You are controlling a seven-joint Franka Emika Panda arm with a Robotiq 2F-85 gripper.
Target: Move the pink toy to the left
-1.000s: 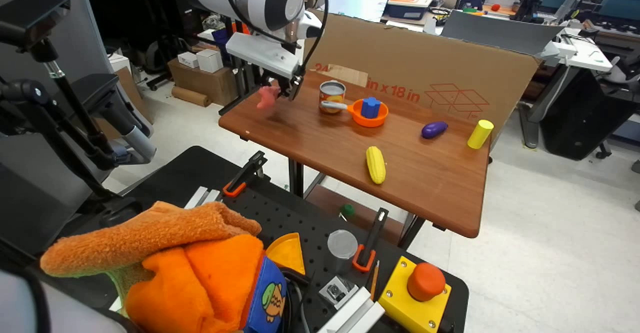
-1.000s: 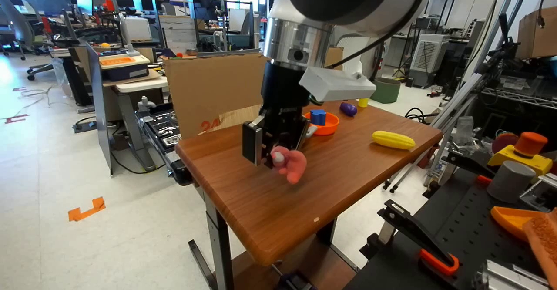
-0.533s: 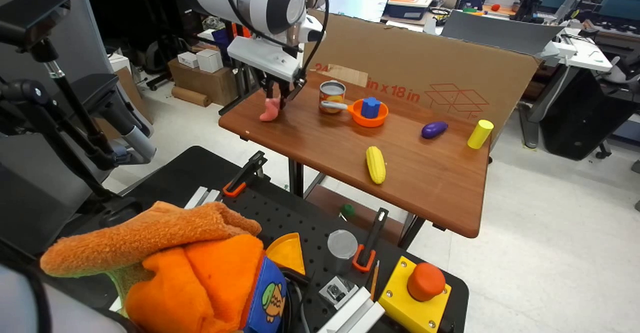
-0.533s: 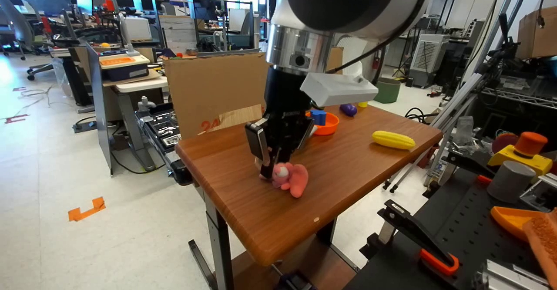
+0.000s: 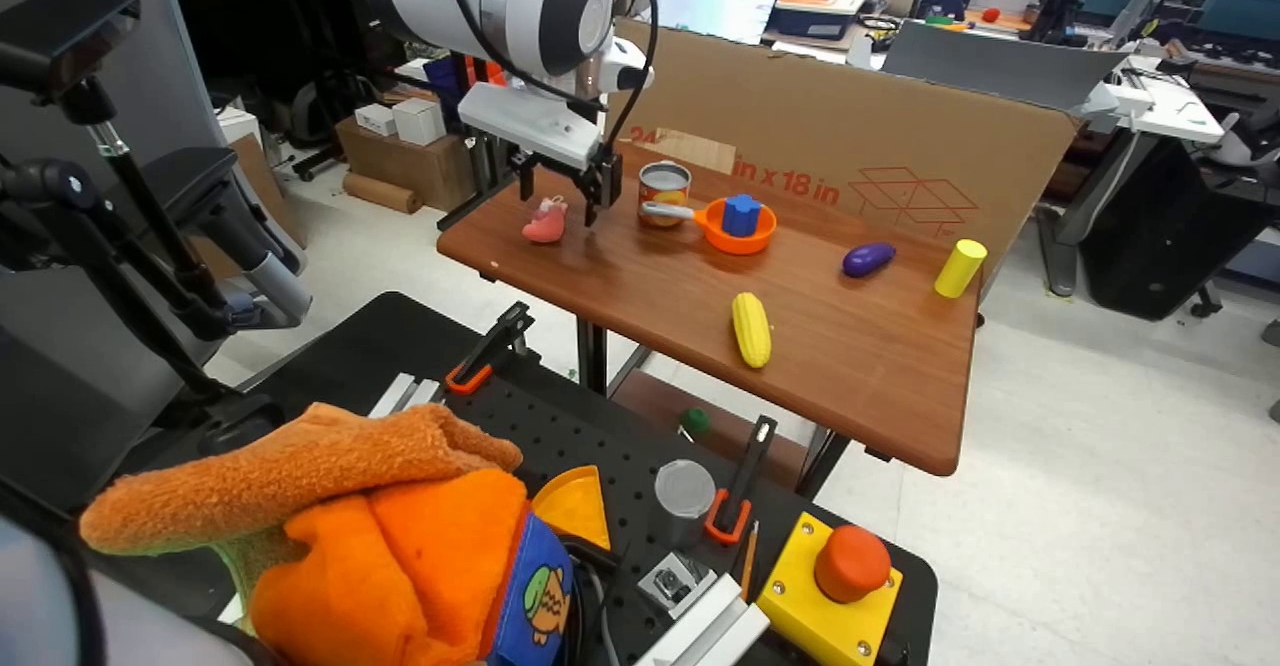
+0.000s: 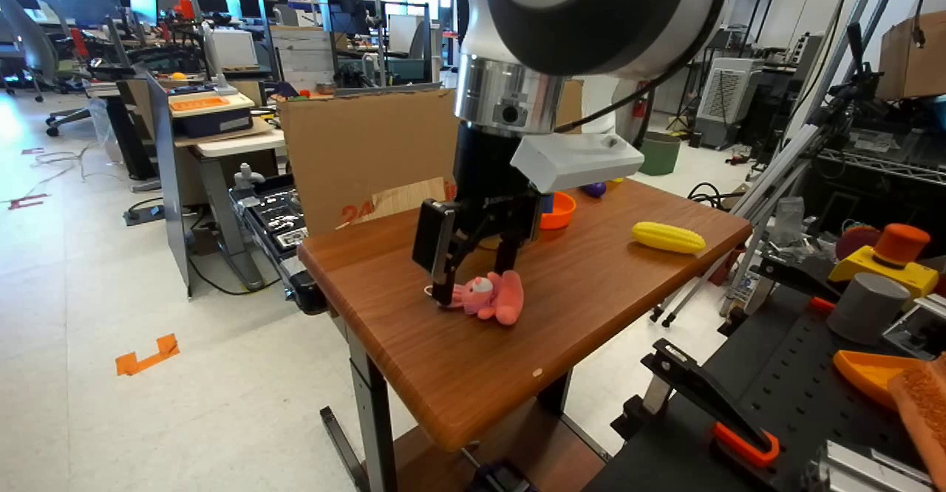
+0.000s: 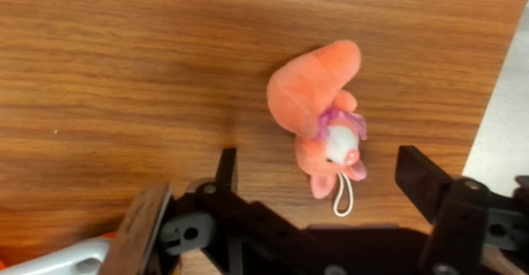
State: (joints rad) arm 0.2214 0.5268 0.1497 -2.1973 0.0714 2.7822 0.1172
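Looks nearly done. Pink toy (image 7: 303,95) is lying on the table (image 5: 640,286), near its left end in an exterior view and left of the can (image 5: 664,186) and orange pan (image 5: 740,245) there (whose "left" is meant isn't stated, so I'm going by that). Gripper (image 7: 319,163) is spread wide with nothing in its grasp; wrist view puts the toy's head in the gap, bare wood showing either side. So placing reads as complete. Remaining, my guess: lift straight up, back off, don't nudge the toy.
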